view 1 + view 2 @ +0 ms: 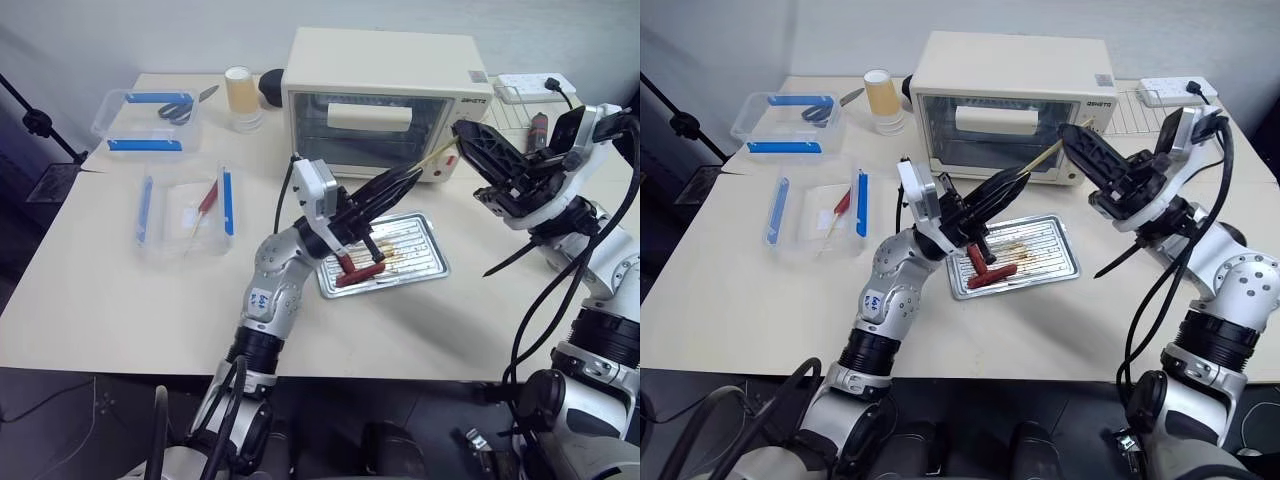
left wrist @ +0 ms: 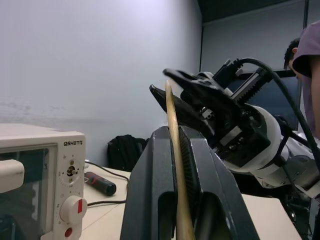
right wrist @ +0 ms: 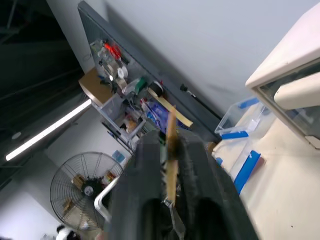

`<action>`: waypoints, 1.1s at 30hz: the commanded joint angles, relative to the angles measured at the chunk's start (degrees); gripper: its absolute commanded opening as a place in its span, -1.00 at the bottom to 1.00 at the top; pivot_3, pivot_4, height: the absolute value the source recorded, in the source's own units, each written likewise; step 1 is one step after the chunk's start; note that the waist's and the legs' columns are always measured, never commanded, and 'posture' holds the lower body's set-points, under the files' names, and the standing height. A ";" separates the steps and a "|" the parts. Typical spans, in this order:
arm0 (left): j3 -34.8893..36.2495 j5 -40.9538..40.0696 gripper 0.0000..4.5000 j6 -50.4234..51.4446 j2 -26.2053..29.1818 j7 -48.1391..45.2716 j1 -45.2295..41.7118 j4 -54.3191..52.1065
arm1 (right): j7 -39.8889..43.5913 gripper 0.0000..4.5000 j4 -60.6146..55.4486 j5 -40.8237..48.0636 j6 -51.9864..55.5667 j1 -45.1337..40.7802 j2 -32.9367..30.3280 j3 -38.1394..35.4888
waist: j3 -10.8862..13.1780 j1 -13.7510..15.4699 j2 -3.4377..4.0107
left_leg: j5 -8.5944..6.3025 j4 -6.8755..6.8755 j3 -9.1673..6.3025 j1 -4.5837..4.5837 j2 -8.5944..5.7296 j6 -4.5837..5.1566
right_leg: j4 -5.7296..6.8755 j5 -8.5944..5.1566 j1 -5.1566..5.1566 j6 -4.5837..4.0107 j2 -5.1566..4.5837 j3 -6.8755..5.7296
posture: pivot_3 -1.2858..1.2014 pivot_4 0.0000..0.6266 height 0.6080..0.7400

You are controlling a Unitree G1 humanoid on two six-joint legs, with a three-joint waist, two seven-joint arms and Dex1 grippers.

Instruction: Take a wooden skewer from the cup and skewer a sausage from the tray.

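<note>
- A pale table (image 1: 100,300) held a cream toaster oven (image 1: 385,95) at 12 o'clock from the tray (image 1: 425,262).
- The silver tray lay at the table's centre, with two sausages (image 1: 990,272) at its 9 o'clock end.
- The left gripper (image 1: 1015,180) hung above the tray, pointing toward 2 o'clock, its fingers pressed together on the lower part of the skewer (image 1: 1045,158).
- The skewer slanted up toward 2 o'clock in front of the oven door.
- The right gripper (image 1: 1072,133) met the skewer's upper end from 3 o'clock; the stick sat between its fingers, but whether they pinched it could not be told.
- Two clear boxes (image 1: 185,210) with blue clips sat at 9 and 10 o'clock from the tray.
- A yellow cup (image 1: 240,95) stood at 9 o'clock from the oven.
- A white power strip (image 1: 535,85) lay at 3 o'clock from the oven.
</note>
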 commanded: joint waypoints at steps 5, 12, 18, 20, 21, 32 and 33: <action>4.09 -3.81 -1.00 7.31 12.56 -3.24 7.82 -13.34 | 27.52 0.54 -1.57 -28.50 -22.08 11.79 -17.15 9.61 | 0.00 -0.01 0.00 | -0.01 -0.04 0.00 -0.02 -0.02 0.02 | -0.05 0.00 0.00 0.00 0.00 0.00 | 0.03 -0.52 1.00; 11.45 -10.14 -1.00 15.86 27.28 -5.73 22.22 -27.23 | 49.61 0.99 12.48 -53.95 -60.95 19.49 -23.72 18.13 | 0.02 -0.35 -0.02 | -0.01 -0.02 0.05 0.04 0.02 0.02 | -0.07 0.00 0.01 0.00 0.01 0.05 | 0.03 -0.52 1.00; 21.28 -13.92 -1.00 19.44 33.46 -3.16 35.68 -34.35 | 56.78 0.99 16.46 -57.14 -63.24 15.32 -23.25 22.92 | 0.02 -0.42 -0.02 | -0.01 -0.02 -0.06 0.13 0.07 0.01 | -0.08 0.00 0.11 0.00 0.00 0.04 | 0.03 -0.52 1.00; 24.00 -14.74 -1.00 20.03 34.00 -1.91 38.70 -35.48 | 56.86 0.99 15.95 -59.37 -64.45 11.54 -21.44 25.80 | 0.02 -0.47 -0.02 | -0.01 0.00 -0.08 0.14 0.08 0.00 | -0.10 0.00 0.13 0.00 0.00 0.04 | 0.03 -0.52 1.00; 25.10 -14.95 -1.00 20.23 34.22 -1.56 40.23 -35.92 | 57.03 0.99 15.37 -60.87 -63.47 8.15 -20.14 28.43 | 0.02 -0.45 -0.03 | -0.01 0.00 -0.11 0.16 0.07 0.00 | -0.11 0.00 0.14 0.00 0.00 0.05 | 0.03 -0.52 1.00; 26.57 -15.46 -1.00 20.81 34.21 -1.10 44.28 -35.67 | 51.71 0.99 22.34 -76.98 -52.23 -12.18 -8.14 45.85 | 0.00 -0.06 -0.07 | -0.05 0.01 -0.25 0.09 0.06 -0.08 | -0.07 -0.01 0.08 -0.02 -0.01 -0.01 | 0.03 -0.52 1.00; 26.59 -15.58 -1.00 20.84 34.10 -0.96 44.56 -36.01 | 51.84 0.99 22.97 -77.52 -52.61 -12.79 -7.20 46.49 | 0.00 -0.14 -0.07 | -0.05 0.03 -0.23 0.06 0.05 -0.08 | -0.08 -0.01 0.08 -0.02 -0.01 -0.03 | 0.03 -0.52 1.00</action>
